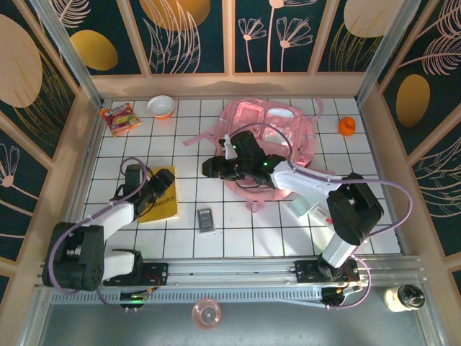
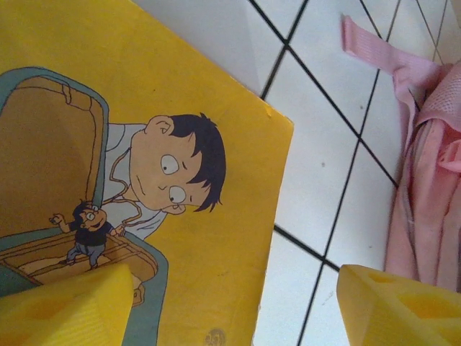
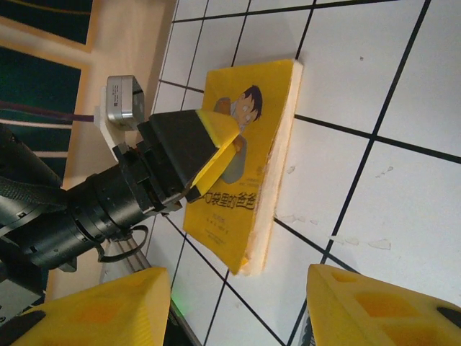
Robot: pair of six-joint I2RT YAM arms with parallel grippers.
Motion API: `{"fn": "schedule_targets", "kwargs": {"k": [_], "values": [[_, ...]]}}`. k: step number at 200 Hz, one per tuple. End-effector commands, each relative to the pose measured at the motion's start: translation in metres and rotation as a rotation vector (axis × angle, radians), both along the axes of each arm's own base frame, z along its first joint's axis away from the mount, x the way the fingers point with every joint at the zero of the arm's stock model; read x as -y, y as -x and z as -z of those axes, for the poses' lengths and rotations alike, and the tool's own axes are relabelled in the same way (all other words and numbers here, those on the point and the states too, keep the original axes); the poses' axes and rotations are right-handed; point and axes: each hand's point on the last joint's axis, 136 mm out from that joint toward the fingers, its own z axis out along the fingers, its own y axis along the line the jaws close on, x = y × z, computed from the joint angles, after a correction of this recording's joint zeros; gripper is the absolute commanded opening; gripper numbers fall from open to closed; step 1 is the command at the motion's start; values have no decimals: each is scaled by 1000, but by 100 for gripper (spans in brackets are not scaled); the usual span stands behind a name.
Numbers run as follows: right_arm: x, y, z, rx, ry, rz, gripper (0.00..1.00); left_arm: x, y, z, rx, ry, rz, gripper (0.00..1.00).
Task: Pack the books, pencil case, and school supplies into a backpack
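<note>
The left gripper (image 2: 238, 306) is hovering wide open at the right edge of the book (image 1: 167, 206), one finger above the cover and one above the tile, gripping nothing. The right gripper (image 3: 238, 303) is hanging with jaws apart and empty at the near-left edge of the backpack (image 1: 281, 122). One book, one calculator (image 1: 206, 219), one pencil case (image 1: 300, 206) and one backpack are lying on the table (image 1: 274, 232).

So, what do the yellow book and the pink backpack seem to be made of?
Book: paper, with a smooth printed cover, probably thin card; pale page edges show along its side. Backpack: soft pink fabric, likely synthetic; a mesh-like weave and a flat woven strap show in the left wrist view.
</note>
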Motion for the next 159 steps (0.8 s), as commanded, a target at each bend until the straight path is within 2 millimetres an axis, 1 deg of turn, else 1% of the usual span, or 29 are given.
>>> {"fn": "schedule_targets", "kwargs": {"k": [1, 12, 25, 31, 43, 52, 64, 79, 83, 98, 101, 106, 115, 135, 146, 159], "values": [[-10, -8, 0, -45, -28, 48, 52, 14, -21, -20, 21, 51, 20, 76], [-15, -7, 3, -72, -31, 45, 49, 12, -31, -38, 44, 9, 28, 77], [-22, -3, 7, -110, -33, 40, 47, 3, -38, -54, 46, -50, 47, 78], [-26, 0, 9, -121, -30, 44, 46, -3, -40, -57, 35, -69, 54, 78], [-34, 6, 16, -143, -11, 55, 46, -22, -38, -58, 11, -102, 47, 77], [-37, 9, 25, -170, 14, 74, 45, -38, -33, -53, -14, -118, 30, 76], [-45, 15, 36, -193, 45, 76, 45, -55, -25, -46, -41, -140, 20, 74], [-54, 20, 49, -208, 91, 70, 45, -66, -12, -36, -66, -174, 34, 73], [-57, 21, 52, -208, 100, 66, 45, -69, -8, -32, -76, -185, 33, 71], [-68, 25, 67, -222, 133, 32, 45, -80, 5, -15, -123, -218, 13, 69], [-70, 26, 69, -223, 137, 23, 44, -83, 8, -12, -133, -228, 5, 69], [-74, 28, 75, -228, 144, 7, 40, -88, 12, -6, -152, -242, -6, 69], [-81, 29, 82, -245, 150, -19, 39, -95, 18, 1, -172, -263, -24, 69], [-94, 31, 98, -260, 175, -58, 37, -100, 28, 18, -216, -275, -42, 69], [-97, 30, 105, -262, 198, -68, 37, -98, 29, 22, -232, -257, -45, 69], [-98, 25, 109, -253, 225, -66, 38, -93, 28, 25, -229, -218, -42, 68]]}}
